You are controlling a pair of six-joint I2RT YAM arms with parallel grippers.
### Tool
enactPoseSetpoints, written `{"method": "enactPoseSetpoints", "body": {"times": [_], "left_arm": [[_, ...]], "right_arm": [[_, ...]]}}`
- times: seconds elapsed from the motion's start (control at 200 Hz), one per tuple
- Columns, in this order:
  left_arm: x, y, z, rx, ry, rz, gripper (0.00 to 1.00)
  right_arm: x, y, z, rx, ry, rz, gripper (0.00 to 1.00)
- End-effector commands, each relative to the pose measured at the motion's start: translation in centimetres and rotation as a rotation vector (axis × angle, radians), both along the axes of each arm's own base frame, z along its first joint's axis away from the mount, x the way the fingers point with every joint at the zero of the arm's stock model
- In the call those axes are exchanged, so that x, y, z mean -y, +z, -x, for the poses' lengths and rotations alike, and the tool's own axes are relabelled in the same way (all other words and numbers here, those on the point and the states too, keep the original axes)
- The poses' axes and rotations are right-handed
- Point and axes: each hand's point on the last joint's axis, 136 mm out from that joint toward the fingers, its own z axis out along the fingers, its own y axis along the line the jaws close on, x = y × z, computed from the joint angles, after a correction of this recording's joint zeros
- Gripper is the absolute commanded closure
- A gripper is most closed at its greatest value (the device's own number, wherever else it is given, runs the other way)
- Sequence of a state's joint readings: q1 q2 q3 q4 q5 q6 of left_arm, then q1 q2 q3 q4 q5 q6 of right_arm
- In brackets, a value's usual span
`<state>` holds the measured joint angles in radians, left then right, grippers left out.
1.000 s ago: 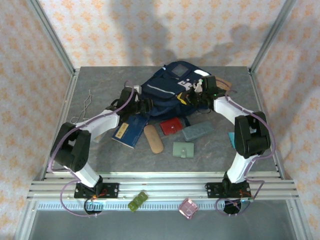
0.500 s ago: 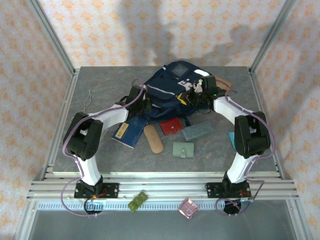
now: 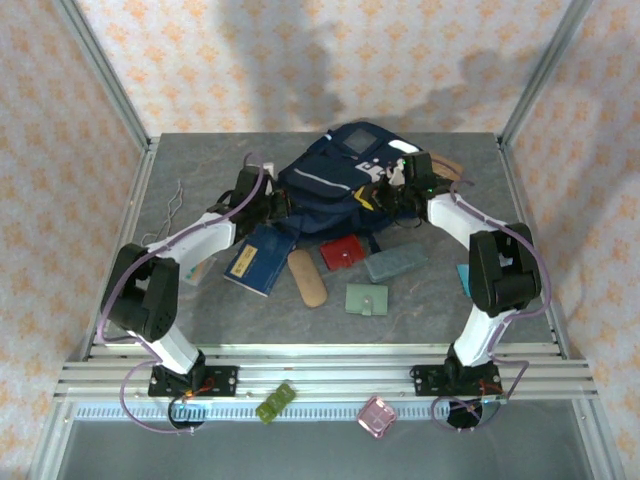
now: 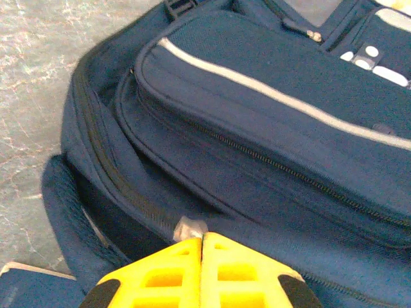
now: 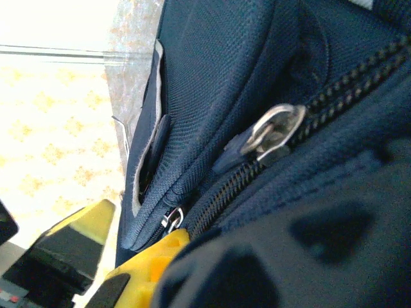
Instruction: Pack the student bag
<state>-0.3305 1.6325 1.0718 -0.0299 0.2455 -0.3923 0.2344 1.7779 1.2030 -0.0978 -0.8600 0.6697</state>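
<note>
The student bag [image 3: 335,178], navy with a grey-white stripe, lies at the back middle of the table. My left gripper [image 3: 274,203] is at the bag's left edge. In the left wrist view its yellow fingers [image 4: 173,269] are pressed together, with the silver zipper pull [image 4: 189,227] pinched at their tips. My right gripper [image 3: 386,190] is at the bag's right side. In the right wrist view its fingers [image 5: 157,256] are shut on a fold of the student bag [image 5: 212,102] beside an open zipper with a metal slider [image 5: 273,131]. Dark fabric hides most of that gripper.
In front of the bag lie a navy booklet [image 3: 258,258], a tan oblong case [image 3: 307,277], a red wallet [image 3: 342,253], a grey-green pouch [image 3: 395,262] and a green wallet [image 3: 367,299]. A teal item [image 3: 464,278] sits by the right arm. A thin wire piece [image 3: 175,205] lies at the left.
The left gripper has closed at the zipper on the bag's left edge, and the left arm shifted its elbow. The right arm has not moved.
</note>
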Motion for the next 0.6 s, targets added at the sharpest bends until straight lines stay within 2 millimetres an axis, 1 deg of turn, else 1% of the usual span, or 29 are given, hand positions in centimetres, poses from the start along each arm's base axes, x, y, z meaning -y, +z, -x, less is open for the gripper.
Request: {"method": "enactPoseSetpoints", "body": {"times": [0.0, 0.13, 0.215, 0.265, 0.31, 0.325, 0.345, 0.415, 0.445, 0.546, 0.591], "left_arm": [[-0.1, 1.0, 0.5, -0.010, -0.042, -0.009, 1.00], [0.5, 1.7, 1.1, -0.008, -0.077, 0.010, 1.00], [0.6, 1.0, 1.5, -0.034, -0.084, 0.002, 1.00], [0.6, 0.2, 1.9, -0.054, -0.082, 0.004, 1.00], [0.8, -0.4, 2.3, -0.069, -0.084, 0.025, 0.76], [1.0, -0.7, 2.4, -0.075, -0.087, 0.036, 0.72], [1.3, -0.9, 2.5, -0.079, -0.092, 0.050, 0.68], [2.3, -1.8, 3.0, -0.093, -0.103, 0.058, 0.58], [2.6, -2.2, 3.1, -0.096, -0.104, 0.041, 0.56], [3.5, -2.6, 2.8, -0.092, -0.099, 0.006, 0.50], [3.4, -3.1, 2.5, -0.103, -0.080, -0.023, 0.50]], "right_arm": [[1.1, 0.3, -0.8, 0.088, -0.015, 0.044, 1.00], [1.6, -0.6, -0.2, 0.075, -0.017, 0.077, 1.00], [1.8, -0.8, -0.1, 0.075, -0.015, 0.091, 1.00], [1.7, -0.7, 0.0, 0.075, -0.012, 0.087, 1.00], [1.6, -0.6, -0.1, 0.076, -0.012, 0.085, 1.00], [1.7, -0.6, -0.1, 0.076, -0.013, 0.083, 1.00], [1.7, -0.6, -0.1, 0.075, -0.014, 0.083, 1.00], [1.6, -0.5, -0.2, 0.076, -0.013, 0.081, 1.00], [1.6, -0.5, -0.2, 0.075, -0.014, 0.078, 1.00], [1.6, -0.6, -0.2, 0.073, -0.014, 0.079, 1.00], [1.6, -0.6, -0.2, 0.072, -0.016, 0.078, 1.00]]}}
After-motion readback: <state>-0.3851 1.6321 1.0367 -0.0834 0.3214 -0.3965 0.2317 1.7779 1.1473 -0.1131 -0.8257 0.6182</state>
